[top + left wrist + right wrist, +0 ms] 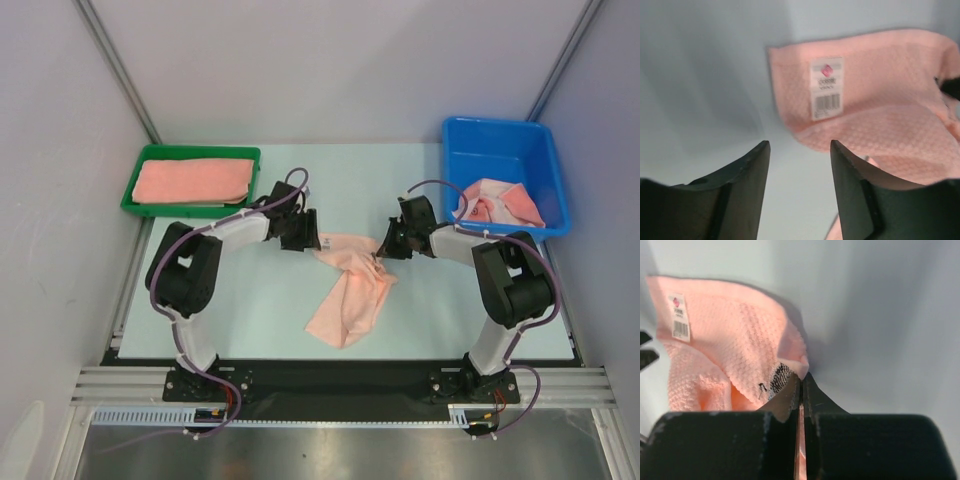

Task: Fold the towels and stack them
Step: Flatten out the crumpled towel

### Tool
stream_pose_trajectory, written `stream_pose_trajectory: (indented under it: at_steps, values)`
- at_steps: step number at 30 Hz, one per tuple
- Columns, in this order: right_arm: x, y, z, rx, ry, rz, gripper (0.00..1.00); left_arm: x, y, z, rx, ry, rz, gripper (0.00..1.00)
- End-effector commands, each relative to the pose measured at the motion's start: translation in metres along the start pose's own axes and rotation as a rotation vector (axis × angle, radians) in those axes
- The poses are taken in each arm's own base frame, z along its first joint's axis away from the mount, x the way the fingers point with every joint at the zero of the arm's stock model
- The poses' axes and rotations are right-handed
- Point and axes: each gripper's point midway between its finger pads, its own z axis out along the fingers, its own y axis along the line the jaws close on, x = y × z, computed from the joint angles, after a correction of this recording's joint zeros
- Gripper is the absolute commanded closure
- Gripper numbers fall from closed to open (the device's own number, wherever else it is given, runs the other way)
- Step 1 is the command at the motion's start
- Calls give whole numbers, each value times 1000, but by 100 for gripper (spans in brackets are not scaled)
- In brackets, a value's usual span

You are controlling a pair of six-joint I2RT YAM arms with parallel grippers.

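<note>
A peach towel (350,285) lies crumpled on the table's middle, its upper edge stretched between my two grippers. It carries a white label (827,88) and a small dark motif (780,377). My right gripper (384,248) is shut on the towel's right corner (799,356), with cloth pinched between the jaws. My left gripper (308,238) is open just short of the towel's left corner (785,75), with bare table between its fingers. A folded peach towel (192,180) lies in the green tray (145,155). Crumpled peach and white towels (500,203) lie in the blue bin (505,140).
The green tray stands at the back left and the blue bin at the back right. The pale table (250,300) ends at a black rail (330,378) by the arm bases. Grey walls close the left, right and back.
</note>
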Motion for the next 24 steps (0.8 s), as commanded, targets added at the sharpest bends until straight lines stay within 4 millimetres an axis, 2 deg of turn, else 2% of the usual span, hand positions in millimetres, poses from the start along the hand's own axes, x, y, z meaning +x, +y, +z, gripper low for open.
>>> stream_pose_trajectory:
  at_steps: [1,2,3,7,11,18,20,24]
  values:
    - [-8,27,-4,-128,4,-96,100,-44,14,-3,-85,-86,8,41]
    - [-8,28,-4,-130,6,-96,100,-57,13,-5,-93,-109,15,41]
    - [-8,29,-5,-136,4,-100,100,-55,21,1,-117,-91,5,41]
    - [-7,30,-4,-141,17,-105,100,-58,20,15,-95,-84,20,40]
    - [-4,29,-2,-140,29,-104,100,-55,21,29,-87,-43,29,45]
    - [-8,34,0,-126,15,-110,100,-14,30,41,-156,61,-12,49]
    - [-9,38,0,-131,13,-118,100,-5,32,47,-170,84,-19,56]
    - [-12,45,0,-137,4,-129,100,18,22,53,-235,142,42,59]
